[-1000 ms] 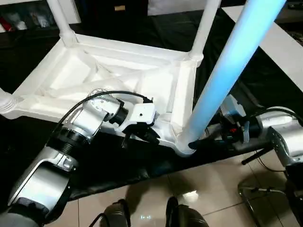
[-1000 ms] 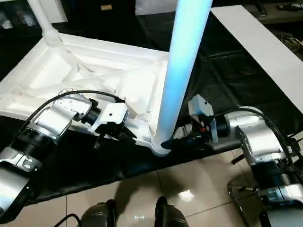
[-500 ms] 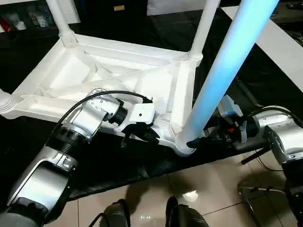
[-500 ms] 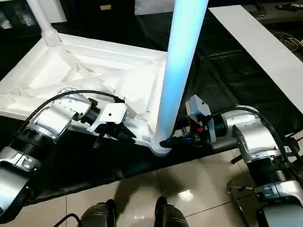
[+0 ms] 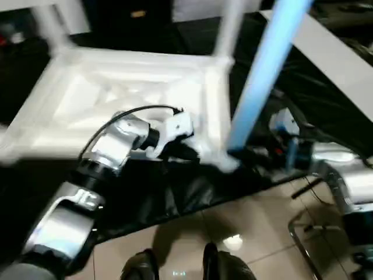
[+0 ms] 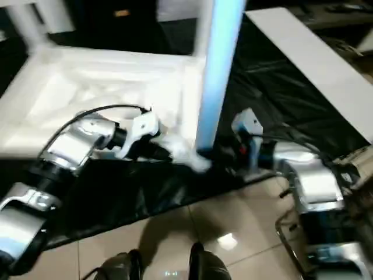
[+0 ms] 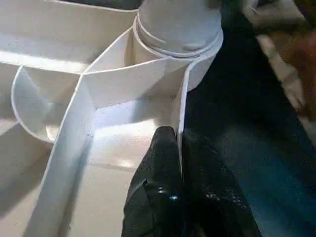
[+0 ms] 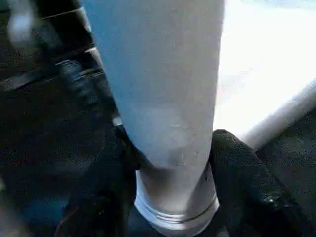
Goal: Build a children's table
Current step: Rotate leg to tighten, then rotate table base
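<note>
**Upturned white table top held at its near corner, one leg gripped at the socket**

The children's table top (image 5: 134, 93) is seen lying upside down on a worktop draped in a black cover (image 5: 175, 192), which looks thin, glossy and creased. The top is of smooth white plastic, rectangular, with thin upright ribs crossing its underside and a round socket at each corner. In the left wrist view the ribs are shown as flat, sheet-like walls meeting at angles, with one curved wall forming a half-round pocket.

Three legs can be counted in the head views, all standing up from corner sockets: a far-left leg (image 5: 49, 26), a far-right leg (image 5: 230, 26), and the near-right leg (image 5: 268, 70), a smooth round tube that reads pale blue in the light. The fourth corner is too blurred to judge.

The left gripper (image 7: 180, 197) is closed, its two black jaws pinching the thin outer wall of the table top just beside the near-right socket. The right gripper (image 8: 170, 187) is closed around the base of the near-right leg, one jaw on each side of the tube just above the ringed collar where it enters the socket.

Glossy beige floor tiles (image 5: 256, 233) are visible below the worktop edge, and a long flat white board (image 6: 315, 64) lies on the cover to the right.
</note>
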`<state>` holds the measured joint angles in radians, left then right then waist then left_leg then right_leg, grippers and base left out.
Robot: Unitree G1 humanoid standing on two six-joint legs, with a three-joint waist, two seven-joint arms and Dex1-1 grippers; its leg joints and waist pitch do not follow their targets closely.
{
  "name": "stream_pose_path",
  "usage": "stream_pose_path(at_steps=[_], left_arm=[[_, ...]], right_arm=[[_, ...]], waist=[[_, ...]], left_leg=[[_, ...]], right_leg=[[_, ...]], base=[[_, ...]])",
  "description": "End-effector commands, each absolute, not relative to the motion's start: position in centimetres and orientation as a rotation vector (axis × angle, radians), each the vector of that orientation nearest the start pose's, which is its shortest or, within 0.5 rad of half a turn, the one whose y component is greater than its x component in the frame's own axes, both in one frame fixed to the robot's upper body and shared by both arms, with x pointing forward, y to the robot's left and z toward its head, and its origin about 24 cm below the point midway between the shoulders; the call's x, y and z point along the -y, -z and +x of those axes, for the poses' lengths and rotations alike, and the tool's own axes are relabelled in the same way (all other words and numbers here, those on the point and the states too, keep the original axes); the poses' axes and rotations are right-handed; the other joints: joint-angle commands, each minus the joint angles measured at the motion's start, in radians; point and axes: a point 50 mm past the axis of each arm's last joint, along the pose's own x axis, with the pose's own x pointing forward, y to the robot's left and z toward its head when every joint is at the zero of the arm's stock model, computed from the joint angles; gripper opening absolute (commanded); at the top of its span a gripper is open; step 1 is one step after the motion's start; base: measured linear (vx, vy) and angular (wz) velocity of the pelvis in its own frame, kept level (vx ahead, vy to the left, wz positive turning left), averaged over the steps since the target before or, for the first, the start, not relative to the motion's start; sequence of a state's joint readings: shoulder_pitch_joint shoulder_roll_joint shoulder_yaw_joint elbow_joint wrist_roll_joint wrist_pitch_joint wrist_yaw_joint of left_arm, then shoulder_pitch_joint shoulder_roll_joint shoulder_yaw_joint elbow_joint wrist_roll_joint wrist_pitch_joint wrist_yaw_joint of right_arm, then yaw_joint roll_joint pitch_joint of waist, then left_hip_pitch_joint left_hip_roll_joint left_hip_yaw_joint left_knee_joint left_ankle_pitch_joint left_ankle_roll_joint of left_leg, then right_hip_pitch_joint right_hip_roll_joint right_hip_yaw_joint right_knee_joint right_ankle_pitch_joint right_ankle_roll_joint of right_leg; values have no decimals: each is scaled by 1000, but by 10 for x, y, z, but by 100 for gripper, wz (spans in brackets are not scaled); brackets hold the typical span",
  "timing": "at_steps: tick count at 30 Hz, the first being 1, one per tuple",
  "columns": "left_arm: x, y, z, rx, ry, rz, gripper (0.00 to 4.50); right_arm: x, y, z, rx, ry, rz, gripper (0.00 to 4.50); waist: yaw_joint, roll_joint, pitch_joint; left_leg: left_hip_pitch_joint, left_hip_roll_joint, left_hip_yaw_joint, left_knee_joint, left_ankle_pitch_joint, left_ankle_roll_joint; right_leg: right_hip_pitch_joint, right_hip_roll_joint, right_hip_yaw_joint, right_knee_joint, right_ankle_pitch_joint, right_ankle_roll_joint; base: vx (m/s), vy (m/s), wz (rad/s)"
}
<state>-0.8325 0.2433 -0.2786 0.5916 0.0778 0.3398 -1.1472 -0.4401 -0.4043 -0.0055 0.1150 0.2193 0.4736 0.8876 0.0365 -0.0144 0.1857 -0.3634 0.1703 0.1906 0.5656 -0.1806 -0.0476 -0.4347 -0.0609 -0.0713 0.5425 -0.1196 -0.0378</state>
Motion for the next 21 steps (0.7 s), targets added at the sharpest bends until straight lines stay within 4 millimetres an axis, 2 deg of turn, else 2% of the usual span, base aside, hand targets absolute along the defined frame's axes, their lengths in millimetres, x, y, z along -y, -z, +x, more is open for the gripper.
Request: stream_pose_path(at_steps=[1,4,6,7,9,10,11,13,14,16,18,21], left_arm=[[-46,-99,346,-416,1280,331,0],[-38,-101,350,-398,1238,308,0],[-23,-106,356,-365,1178,296,0],[-19,-108,357,-356,1163,294,0],[-13,-112,360,-334,1127,289,0],[-10,-115,361,-322,1112,289,0],[-9,-116,362,-317,1107,291,0],[-8,-117,362,-311,1101,291,0],[-8,-118,363,-299,1097,300,0],[-10,-117,364,-288,1097,313,0],[-13,-115,363,-275,1110,329,0],[-15,-114,363,-250,1133,349,0]], right_arm=[[134,-100,312,-263,-864,-79,191],[126,-100,319,-265,-755,-22,191],[111,-98,331,-278,-564,112,191],[108,-97,334,-285,-508,146,191],[98,-95,338,-295,-428,195,191],[91,-95,340,-288,-406,200,191],[88,-96,341,-283,-397,199,245],[86,-96,341,-277,-386,198,245],[84,-99,344,-255,-350,195,265],[85,-103,345,-232,-306,184,277],[93,-105,343,-211,-289,144,291],[103,-107,340,-183,-267,116,328]], waist=[[-1,-15,-68],[-7,-11,-68],[-11,-7,-69],[-14,-8,-69],[-16,-2,-71],[-18,0,-75],[-18,1,-74],[-17,0,-77],[-16,-2,-81],[-16,-4,-85],[-15,-6,-85],[-6,-10,-86]], left_leg=[[12,39,-32,-63,-202,74],[12,34,-32,-64,-211,81],[16,35,-33,-64,-225,72],[17,35,-38,-66,-244,59],[17,38,-39,-69,-239,54],[13,43,-41,-73,-227,54],[13,45,-41,-75,-223,56],[13,48,-34,-74,-211,68],[13,49,-31,-72,-186,77],[11,46,-26,-69,-155,86],[14,44,-20,-67,-149,103],[10,39,-18,-64,-119,125]], right_leg=[[54,-89,37,-93,-658,-95],[52,-88,34,-101,-674,-80],[45,-87,32,-104,-678,-77],[46,-89,28,-106,-694,-68],[48,-92,28,-107,-666,-68],[53,-93,28,-100,-603,-81],[53,-92,29,-98,-572,-87],[55,-93,39,-84,-462,-128],[56,-93,44,-75,-408,-151],[58,-92,48,-65,-348,-178],[57,-90,51,-64,-332,-191],[62,-90,53,-63,-334,-178]], base=[[0,0,0],[0,0,0],[0,0,0],[0,0,0],[0,0,0],[0,0,0],[0,0,0],[0,0,0],[0,0,0],[0,0,0],[0,0,0],[0,0,0]])
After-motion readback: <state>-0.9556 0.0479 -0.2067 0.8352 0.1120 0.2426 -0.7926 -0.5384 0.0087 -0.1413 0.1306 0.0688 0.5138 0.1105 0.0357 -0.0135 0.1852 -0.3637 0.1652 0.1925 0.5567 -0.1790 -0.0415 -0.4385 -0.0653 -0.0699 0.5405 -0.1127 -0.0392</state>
